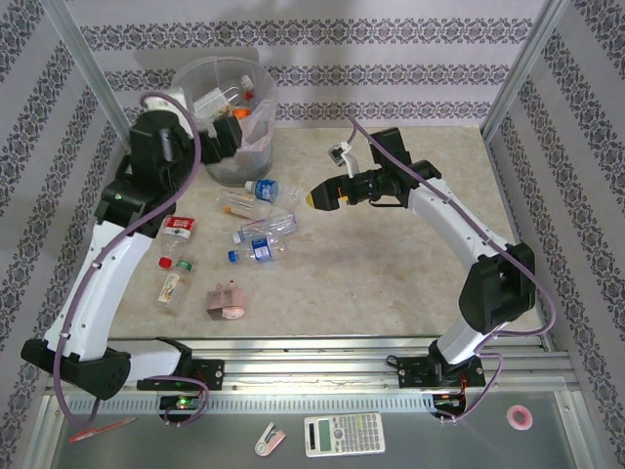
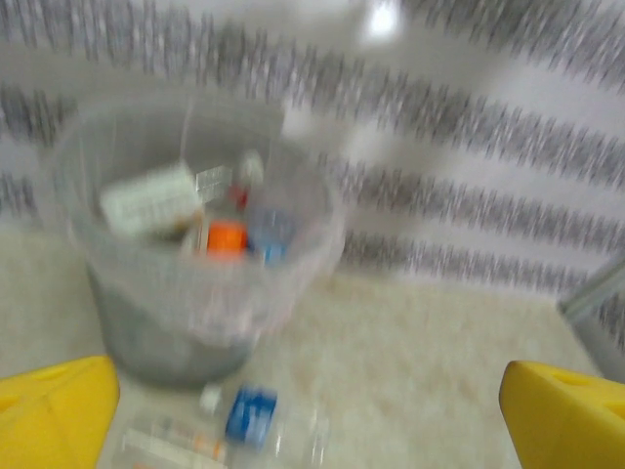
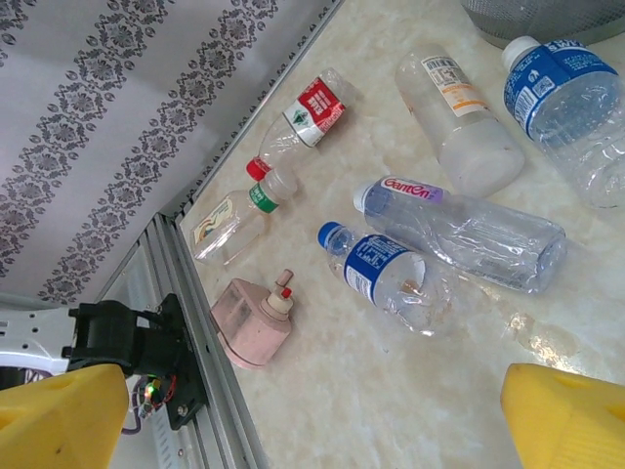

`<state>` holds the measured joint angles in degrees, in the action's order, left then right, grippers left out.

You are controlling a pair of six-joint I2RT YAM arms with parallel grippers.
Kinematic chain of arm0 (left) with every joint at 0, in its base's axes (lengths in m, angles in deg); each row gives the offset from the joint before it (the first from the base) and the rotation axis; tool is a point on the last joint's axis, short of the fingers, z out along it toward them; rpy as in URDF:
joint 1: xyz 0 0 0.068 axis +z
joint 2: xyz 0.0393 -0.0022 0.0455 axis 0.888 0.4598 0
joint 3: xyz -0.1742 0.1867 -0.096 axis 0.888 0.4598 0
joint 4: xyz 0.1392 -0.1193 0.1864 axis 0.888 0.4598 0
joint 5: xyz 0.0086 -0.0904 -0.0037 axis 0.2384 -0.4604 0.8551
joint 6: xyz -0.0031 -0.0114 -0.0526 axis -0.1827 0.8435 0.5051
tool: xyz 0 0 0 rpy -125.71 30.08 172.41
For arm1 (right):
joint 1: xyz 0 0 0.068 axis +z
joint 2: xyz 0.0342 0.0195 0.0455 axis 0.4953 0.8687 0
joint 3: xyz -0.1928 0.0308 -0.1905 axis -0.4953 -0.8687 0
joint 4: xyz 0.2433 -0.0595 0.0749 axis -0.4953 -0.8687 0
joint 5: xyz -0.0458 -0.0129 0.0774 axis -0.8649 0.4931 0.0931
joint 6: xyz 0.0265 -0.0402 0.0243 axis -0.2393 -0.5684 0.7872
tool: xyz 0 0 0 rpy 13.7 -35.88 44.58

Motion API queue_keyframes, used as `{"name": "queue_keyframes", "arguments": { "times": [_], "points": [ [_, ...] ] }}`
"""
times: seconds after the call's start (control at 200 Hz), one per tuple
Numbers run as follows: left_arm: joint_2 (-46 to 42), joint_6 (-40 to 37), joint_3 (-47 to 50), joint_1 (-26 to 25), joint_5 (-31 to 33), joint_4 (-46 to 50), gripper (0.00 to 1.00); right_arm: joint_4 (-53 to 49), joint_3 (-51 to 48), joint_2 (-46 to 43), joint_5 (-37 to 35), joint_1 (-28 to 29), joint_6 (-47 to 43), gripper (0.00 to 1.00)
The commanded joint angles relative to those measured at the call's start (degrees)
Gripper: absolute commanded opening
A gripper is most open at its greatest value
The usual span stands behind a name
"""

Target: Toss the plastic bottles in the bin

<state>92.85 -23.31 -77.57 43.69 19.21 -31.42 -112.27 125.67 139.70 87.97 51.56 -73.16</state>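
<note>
The bin (image 1: pixel 256 161) stands at the far left of the surface (image 1: pixel 391 264), close to the patterned wall. Several plastic bottles (image 1: pixel 229 98) lie inside it. In the blurred left wrist view, something orange shows among them.

More bottles lie loose on the surface in front of the bin:
- A blue-labelled bottle (image 1: pixel 262 189) is just beside the bin's base.
- An orange-labelled bottle (image 1: pixel 234 202) lies next to it.
- Nearer the arms are a clear bottle with a pink band (image 1: pixel 266 229) and a second blue-labelled bottle (image 1: pixel 256 251), side by side.
- Further left, near the aluminium rail, are a red-labelled bottle (image 1: pixel 178 228) and a green-banded bottle (image 1: pixel 178 264).

A small pink lumpy object (image 1: pixel 227 301) sits near the front edge, apart from the bottles.

The left pincer (image 2: pixel 311 415) hangs at the near side of the bin, about level with its rim. Its yellow fingers (image 2: pixel 54 415) are spread wide with nothing between them. The right pincer (image 1: pixel 314 198) hovers above the middle of the surface, pointing left towards the loose bottles. Its jaws are also wide apart and hold nothing.

On the ledge in front of the arm bases lie a calculator (image 1: pixel 344 434), a pink roll of tape (image 1: pixel 520 417) and a red pen (image 1: pixel 103 428).
</note>
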Motion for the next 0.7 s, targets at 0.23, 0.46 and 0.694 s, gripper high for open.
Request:
{"name": "queue_keyframes", "arguments": {
  "times": [0.23, 0.46, 0.694],
  "points": [
    [-1.31, 27.91, 20.56, -2.15, -12.01, 7.2, 0.98, -1.21, -4.13, -3.84, -2.03, 1.2, -0.79, 0.98],
    [-2.19, 42.37, 30.84, -2.7, -16.17, 4.56, 0.94, -1.23, -6.86, -6.85, -3.17, 1.39, -0.65, 0.98],
    [-0.5, 52.78, 37.17, -3.39, -18.32, -0.93, 0.91, -0.73, -9.8, -8.96, -3.55, 1.42, -0.39, 0.98]
  ]
}}
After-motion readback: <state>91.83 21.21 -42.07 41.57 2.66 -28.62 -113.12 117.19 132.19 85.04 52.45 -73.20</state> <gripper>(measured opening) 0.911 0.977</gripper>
